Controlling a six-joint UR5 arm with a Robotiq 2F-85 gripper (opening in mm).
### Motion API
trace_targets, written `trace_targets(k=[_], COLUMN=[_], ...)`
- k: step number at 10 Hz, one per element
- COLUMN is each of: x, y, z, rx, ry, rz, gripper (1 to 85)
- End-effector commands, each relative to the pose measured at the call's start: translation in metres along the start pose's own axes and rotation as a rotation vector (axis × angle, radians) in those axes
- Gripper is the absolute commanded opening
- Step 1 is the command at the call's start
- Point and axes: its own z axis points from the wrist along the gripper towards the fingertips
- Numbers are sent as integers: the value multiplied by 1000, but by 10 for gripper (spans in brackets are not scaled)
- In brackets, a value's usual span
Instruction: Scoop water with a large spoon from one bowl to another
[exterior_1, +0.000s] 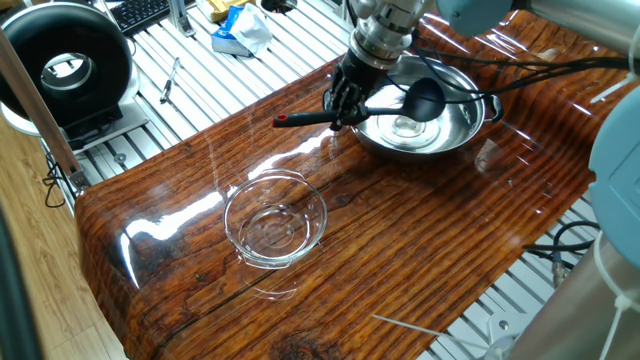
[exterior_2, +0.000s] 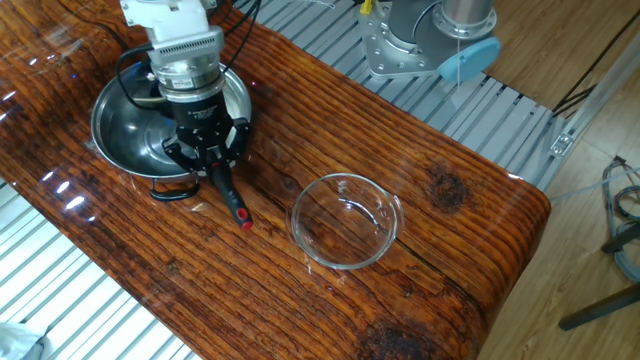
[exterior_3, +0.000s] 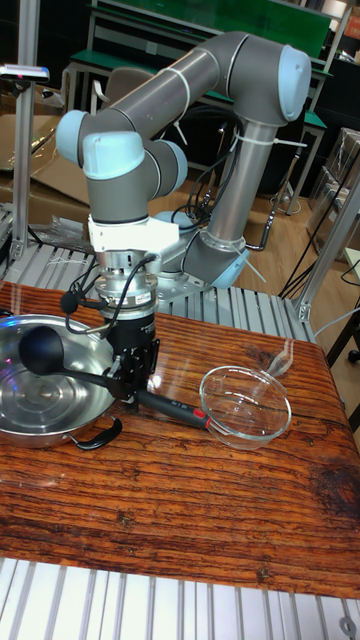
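Ladle (exterior_1: 400, 105) clamped at mid-handle by gripper (exterior_1: 345, 100), cup raised above steel bowl (exterior_1: 462, 125), red-tipped handle end pointing out over bare wood toward glass bowl (exterior_1: 276, 220). Steel bowl away from table's (exterior_1: 400, 260) visible corners, handle well inside edge. Glass bowl well apart, open tabletop between and around. Water not discernible in cup.

Beyond the bench's (exterior_1: 400, 250) far edge, a black round fan (exterior_1: 65, 65), a keyboard (exterior_1: 140, 12) and a crumpled blue-white bag (exterior_1: 240, 30) lie on the slatted metal surface (exterior_1: 230, 80).
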Motion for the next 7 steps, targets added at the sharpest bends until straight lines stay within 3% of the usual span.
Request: trace_targets(k=[1,3,5,7], x=[8,12,12,12], y=[0,-1,-1,0], z=[1,1,2,3], rx=[8,11,12,9], ry=[11,23,21,18], rz=[-10,-16,-34,-40], gripper=[10,40,153,210])
